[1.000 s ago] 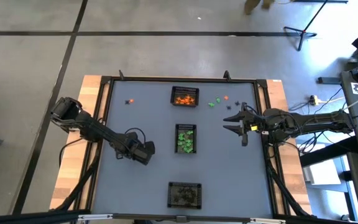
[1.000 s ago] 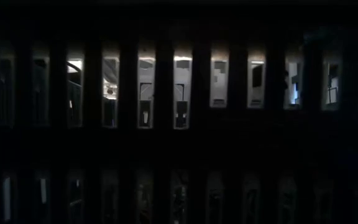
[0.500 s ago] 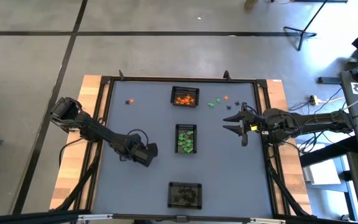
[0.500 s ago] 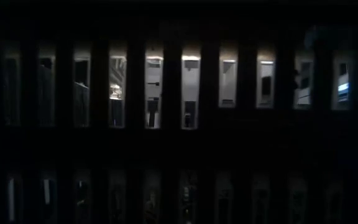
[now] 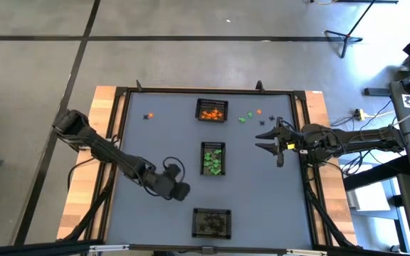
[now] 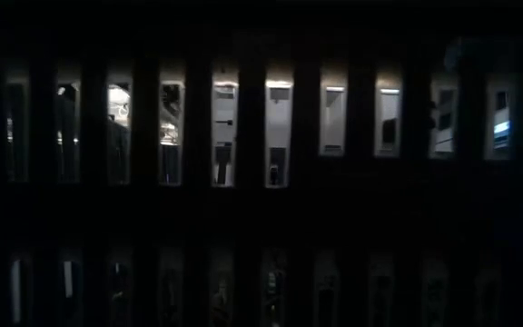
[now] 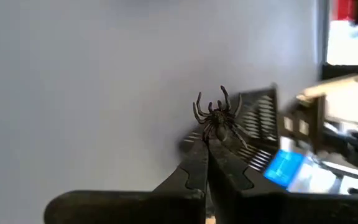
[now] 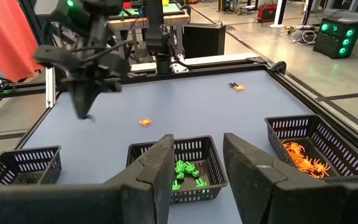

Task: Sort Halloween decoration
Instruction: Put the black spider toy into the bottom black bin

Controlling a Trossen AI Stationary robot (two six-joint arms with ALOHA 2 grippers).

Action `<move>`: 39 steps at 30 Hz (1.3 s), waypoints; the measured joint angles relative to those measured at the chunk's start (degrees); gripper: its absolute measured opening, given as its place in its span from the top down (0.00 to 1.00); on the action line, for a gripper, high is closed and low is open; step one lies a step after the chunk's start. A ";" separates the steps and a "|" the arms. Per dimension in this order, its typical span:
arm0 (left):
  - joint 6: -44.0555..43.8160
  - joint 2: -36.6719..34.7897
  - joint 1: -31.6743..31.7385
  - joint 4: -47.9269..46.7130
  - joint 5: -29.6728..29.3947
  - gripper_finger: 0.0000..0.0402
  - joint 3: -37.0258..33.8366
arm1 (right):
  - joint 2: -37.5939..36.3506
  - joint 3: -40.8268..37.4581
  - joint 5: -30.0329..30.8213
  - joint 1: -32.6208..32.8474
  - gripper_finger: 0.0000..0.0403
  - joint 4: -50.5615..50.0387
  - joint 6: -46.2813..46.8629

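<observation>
The left gripper (image 7: 207, 144) has its jaws clamped on a black spider (image 7: 216, 115), pinched at the body with the thin legs splayed free beyond the tips. In the high view it hangs over the table (image 5: 155, 135) just left of the near basket (image 5: 211, 222), which holds dark pieces.

The spider looks like a featherweight plastic trinket: no load on the arm, but small and smooth enough to twist or slip. The legs appear bendy, so the body is the place to hold it, as now; a leg grip would likely flex and let go. On release it may cling to a pad or bounce off the mesh, so a low drop seems wise.

The right gripper (image 5: 276, 142) waits at the right side, jaws apart and empty. Loose green and orange pieces (image 5: 248, 116) lie far right, and one orange piece (image 5: 148, 116) far left. The green basket (image 5: 213, 158) sits mid-table, the orange basket (image 5: 212, 111) beyond it.
</observation>
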 joint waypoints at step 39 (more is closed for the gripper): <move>12.78 16.63 -4.58 9.15 3.45 1.00 13.57 | 0.00 0.00 0.00 0.00 0.66 0.01 -0.02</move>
